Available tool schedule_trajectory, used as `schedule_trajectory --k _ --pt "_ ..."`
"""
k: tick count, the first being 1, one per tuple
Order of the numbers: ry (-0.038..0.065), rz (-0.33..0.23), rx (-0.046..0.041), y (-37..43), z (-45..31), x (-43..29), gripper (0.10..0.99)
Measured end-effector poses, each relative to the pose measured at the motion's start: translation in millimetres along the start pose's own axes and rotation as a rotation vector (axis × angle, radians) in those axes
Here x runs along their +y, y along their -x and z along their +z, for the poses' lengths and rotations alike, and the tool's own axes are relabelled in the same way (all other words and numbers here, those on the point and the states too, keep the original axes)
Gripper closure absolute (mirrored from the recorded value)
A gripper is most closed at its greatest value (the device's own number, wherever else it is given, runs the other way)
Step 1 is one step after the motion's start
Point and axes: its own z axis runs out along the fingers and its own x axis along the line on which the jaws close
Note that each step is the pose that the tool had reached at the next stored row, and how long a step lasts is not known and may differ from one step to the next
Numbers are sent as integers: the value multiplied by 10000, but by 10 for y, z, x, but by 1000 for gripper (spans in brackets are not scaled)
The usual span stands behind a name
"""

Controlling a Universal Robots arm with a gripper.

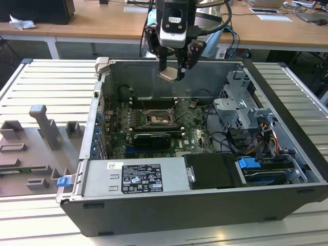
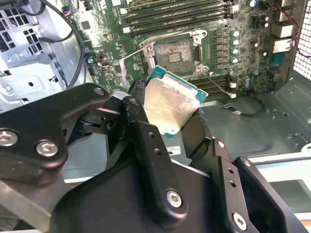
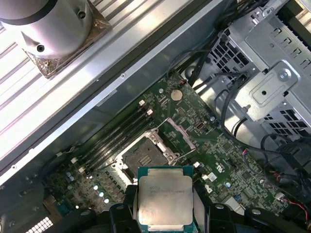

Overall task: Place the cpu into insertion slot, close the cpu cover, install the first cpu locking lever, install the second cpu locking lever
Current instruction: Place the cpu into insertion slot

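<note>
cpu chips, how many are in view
1. The small flat square silvery-grey cpu is clamped in the black gripper above the open dark-grey computer case, not in the square dark-centred insertion slot, which looks empty. Another could be hidden elsewhere.

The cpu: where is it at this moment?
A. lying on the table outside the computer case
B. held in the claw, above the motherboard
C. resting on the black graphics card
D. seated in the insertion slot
B: the claw is shut on the cpu, which hangs in the air, and the insertion slot beneath it stands open with nothing seated in it.
</note>
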Motion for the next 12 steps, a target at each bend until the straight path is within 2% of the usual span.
schedule_trajectory --k 12 --pt "10 724 -57 0 10 0 545"
